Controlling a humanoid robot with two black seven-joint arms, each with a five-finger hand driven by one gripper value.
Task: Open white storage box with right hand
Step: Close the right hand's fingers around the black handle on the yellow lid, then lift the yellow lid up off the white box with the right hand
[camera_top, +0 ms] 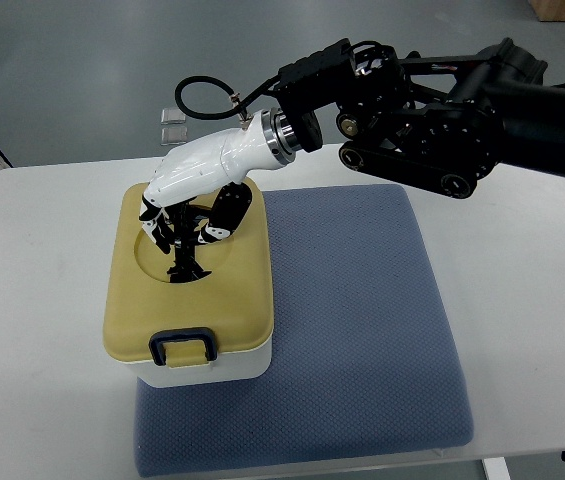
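My right robot hand hangs over the white storage box, which sits on the left edge of a grey-blue mat on the white counter. The box's body is white, and its yellowish lid is still down flat, so the opening has not begun. My arm comes in from the right edge and reaches across the mat, because the box lies well to the left of where that arm is mounted.

My fingers are curled downward into the round recess in the top of the lid, gathered around a small dark handle that stands in the middle of it. They look closed narrowly about it, but the dark fingertips blend with the dark handle, so I cannot be sure the grip is firm; I judge it a light pinch rather than a full hold. The palm is above and tilted, which keeps the wrist clear of the lid's rim.

A dark latch sits at the front edge of the lid, nearest my body, untouched. If it locks the lid, lifting from the middle may raise the whole box or slide it on the mat. My left hand is out of sight. Two small clear pieces lie far off beyond the counter.
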